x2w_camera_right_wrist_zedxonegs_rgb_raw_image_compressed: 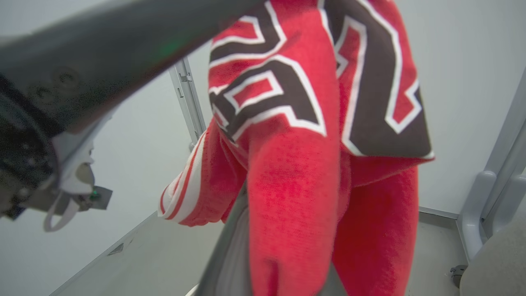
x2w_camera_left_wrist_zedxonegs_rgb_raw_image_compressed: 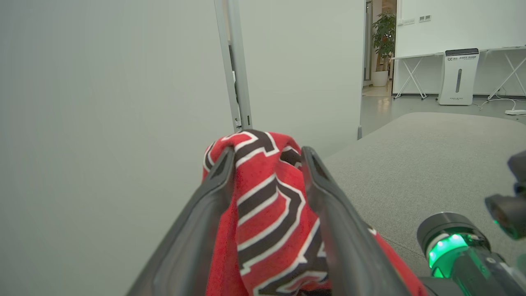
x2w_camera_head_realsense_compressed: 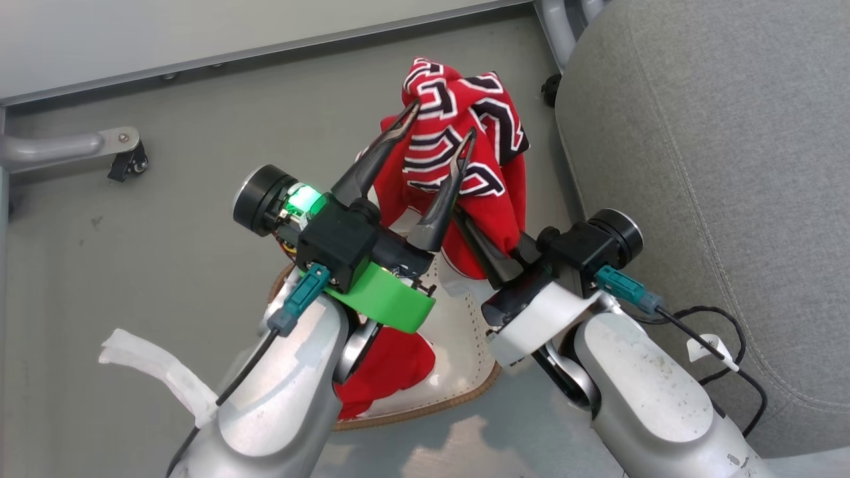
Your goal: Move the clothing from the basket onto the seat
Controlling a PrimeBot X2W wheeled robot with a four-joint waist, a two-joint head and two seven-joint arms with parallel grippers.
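Two red garments in view. The red fabric jersey (x2w_camera_head_realsense_compressed: 465,133), lettered in black with white outline, hangs bunched in the air above the cream-white perforated plastic basket (x2w_camera_head_realsense_compressed: 465,345). It is just beside the left edge of the grey woven-fabric seat cushion (x2w_camera_head_realsense_compressed: 697,166) and not on it. Its lowest folds are hidden behind the grippers, so I cannot tell whether they clear the basket. A second red fabric garment (x2w_camera_head_realsense_compressed: 388,372) lies inside the basket at the near left corner, partly hidden by the left forearm.

Left gripper (x2w_camera_head_realsense_compressed: 443,118): pincer open, two long dark fingers spread, with the jersey's top fold bulging between them. The left wrist view (x2w_camera_left_wrist_zedxonegs_rgb_raw_image_compressed: 267,150) agrees; the lettered cloth lies against both inner faces.

Right gripper (x2w_camera_head_realsense_compressed: 488,255): comes up from below on the robot's right, tips buried in the jersey. Fingers are drawn together, pinching a fold of the jersey. In the right wrist view one grey finger (x2w_camera_right_wrist_zedxonegs_rgb_raw_image_compressed: 230,250) runs up beside a hanging red fold.

The basket stands on the grey floor (x2w_camera_head_realsense_compressed: 133,265), near the seat's left edge. A black cable (x2w_camera_head_realsense_compressed: 724,345) loops over the seat's near edge.
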